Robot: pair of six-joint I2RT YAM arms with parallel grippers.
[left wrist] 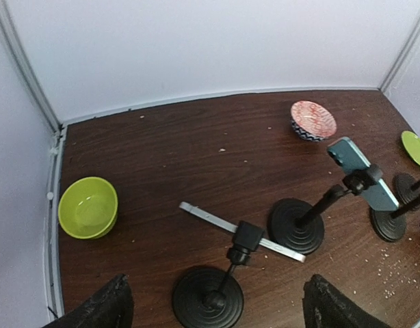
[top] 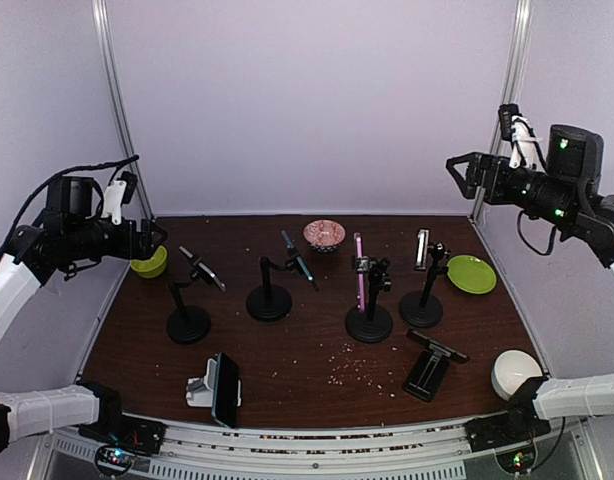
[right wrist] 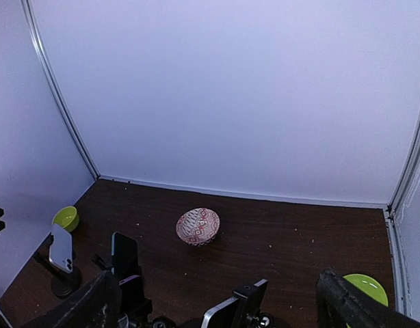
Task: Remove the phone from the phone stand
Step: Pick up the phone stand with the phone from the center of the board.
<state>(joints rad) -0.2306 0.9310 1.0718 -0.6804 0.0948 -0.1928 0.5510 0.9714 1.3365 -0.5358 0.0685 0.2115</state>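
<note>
Matt wooden table (top: 287, 350), glossy green bowl (left wrist: 88, 207)

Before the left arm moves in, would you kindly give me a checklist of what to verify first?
1. Left tool open: ok, fingers spread.
2. Right tool open and raised clear: ok.
3. Silver-edged phone seated in the leftmost stand clamp: ok.
4. Left tool at the silver-edged phone: not ok, it hangs above, apart.
5. Green bowl apart from that stand's base: ok.
6. Which phone is meant: cannot tell, the teal phone is mounted too.
</note>
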